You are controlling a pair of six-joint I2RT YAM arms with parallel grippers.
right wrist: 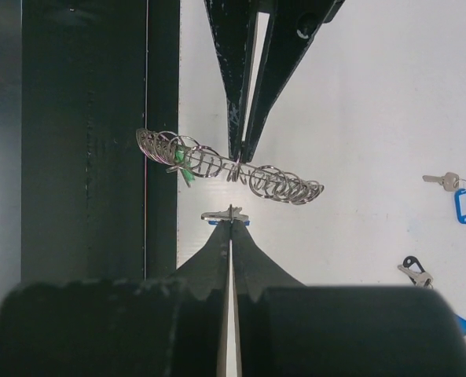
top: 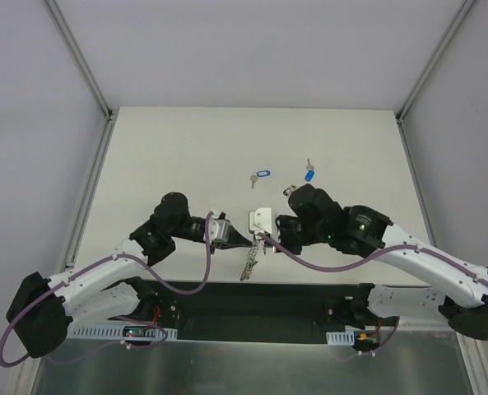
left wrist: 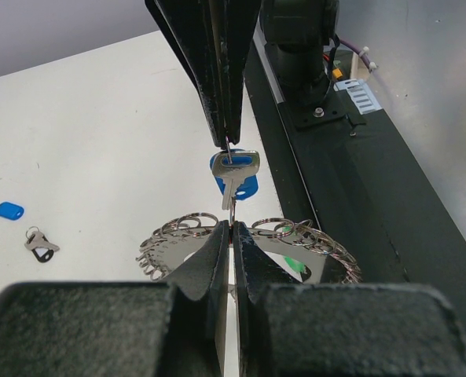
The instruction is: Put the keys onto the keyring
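Note:
The keyring [left wrist: 170, 243], a flat grey disc rimmed with small wire loops and marked with a green spot, is pinched at its upper edge by my shut left gripper [left wrist: 231, 228]. In the right wrist view the keyring [right wrist: 280, 179] shows edge-on, hanging from the left fingers [right wrist: 236, 118]. My right gripper [right wrist: 231, 221] is shut on a silver key with a blue tag [left wrist: 236, 169], held just above the keyring's rim. From above, the keyring [top: 248, 265] hangs below both grippers near the table's front edge. Loose keys lie farther back: blue-tagged ones [top: 262, 175] [top: 309, 174] and a dark-tagged one [top: 289, 190].
A black base strip [top: 252, 300] runs along the near table edge, just under the keyring. The loose keys also show on the white table in the left wrist view [left wrist: 9, 210] and in the right wrist view [right wrist: 462, 206].

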